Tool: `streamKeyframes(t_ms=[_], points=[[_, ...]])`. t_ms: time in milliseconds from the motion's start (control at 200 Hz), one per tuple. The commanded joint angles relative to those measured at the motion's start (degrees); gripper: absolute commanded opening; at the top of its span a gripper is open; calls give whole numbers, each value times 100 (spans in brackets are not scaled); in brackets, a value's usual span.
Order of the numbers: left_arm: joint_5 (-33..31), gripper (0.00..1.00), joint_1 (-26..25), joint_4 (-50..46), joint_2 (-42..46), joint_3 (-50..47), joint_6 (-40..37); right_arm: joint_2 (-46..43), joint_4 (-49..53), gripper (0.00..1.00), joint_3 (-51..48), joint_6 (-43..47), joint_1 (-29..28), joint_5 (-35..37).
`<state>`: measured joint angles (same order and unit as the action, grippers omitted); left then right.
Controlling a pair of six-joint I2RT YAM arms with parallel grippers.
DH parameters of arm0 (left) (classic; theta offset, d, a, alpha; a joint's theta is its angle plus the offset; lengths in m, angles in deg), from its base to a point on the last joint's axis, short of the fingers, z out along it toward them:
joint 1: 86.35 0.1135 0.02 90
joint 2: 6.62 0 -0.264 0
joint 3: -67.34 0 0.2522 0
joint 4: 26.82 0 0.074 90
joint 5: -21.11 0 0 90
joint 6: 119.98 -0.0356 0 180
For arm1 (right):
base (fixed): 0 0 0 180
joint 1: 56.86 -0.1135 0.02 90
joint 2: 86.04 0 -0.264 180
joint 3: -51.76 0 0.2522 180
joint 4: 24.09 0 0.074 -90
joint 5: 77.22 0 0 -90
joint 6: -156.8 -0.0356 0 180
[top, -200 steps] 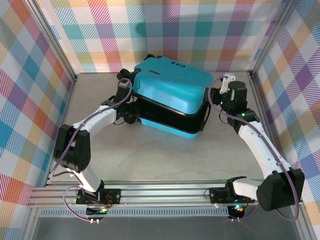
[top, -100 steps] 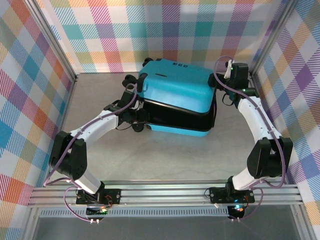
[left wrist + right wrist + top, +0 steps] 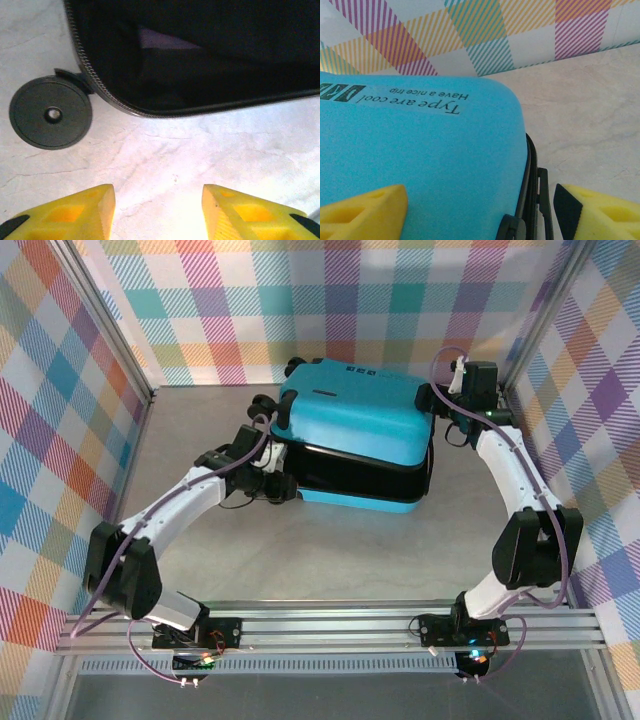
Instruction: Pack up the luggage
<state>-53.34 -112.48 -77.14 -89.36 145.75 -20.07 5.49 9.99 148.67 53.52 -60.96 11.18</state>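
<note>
Nearest, the left gripper (image 3: 157,200) hangs open over bare table (image 3: 210,150), facing the zipper gap beside a black wheel (image 3: 50,112), seemingly poised to work that seam. The luggage (image 3: 350,425) lies far-centre, lid still partly raised; the right gripper (image 3: 480,197), jaws spread, straddles its far-right corner, probably to press it shut.
</note>
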Motion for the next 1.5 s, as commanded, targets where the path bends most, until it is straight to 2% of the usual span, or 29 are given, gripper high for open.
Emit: streamKeyframes(t_ms=[0, 205, 370, 575, 670, 795, 1035, 1245, 1370, 1495], points=[[370, 51, -100, -70, 432, -193, -249, 191, 336, 78, 191, 4, 54, -138], [118, 53, -246, 0, 794, -500, 46, 368, 384, 81, 342, -41, 143, -172], [-485, 58, -243, 192, 1012, -559, 468, 761, 572, 82, 593, -159, 346, -400], [-1149, 63, -148, 468, 766, -553, 1175, 1066, 547, 86, 493, -467, 572, -693], [-1334, 64, 74, 651, 680, -546, 1408, 1100, 329, 88, 244, -756, 764, -972], [-985, 65, 481, 1192, 841, -549, 1540, 1144, -220, 89, -208, -1235, 1078, -1880], [-918, 70, 849, 1408, 648, 6, 1491, 1078, -620, 90, -885, -1505, 1088, -1984], [-788, 73, 1171, 2223, 18, 233, 1512, 1099, -1090, 88, -1519, -1821, 1081, -2510], [-451, 73, 1307, 2558, -647, 579, 1518, 945, -1301, 87, -1942, -1926, 1001, -2575], [353, 72, 1321, 3004, -1286, 906, 1476, 834, -1481, 86, -2333, -2033, 816, -2617]])
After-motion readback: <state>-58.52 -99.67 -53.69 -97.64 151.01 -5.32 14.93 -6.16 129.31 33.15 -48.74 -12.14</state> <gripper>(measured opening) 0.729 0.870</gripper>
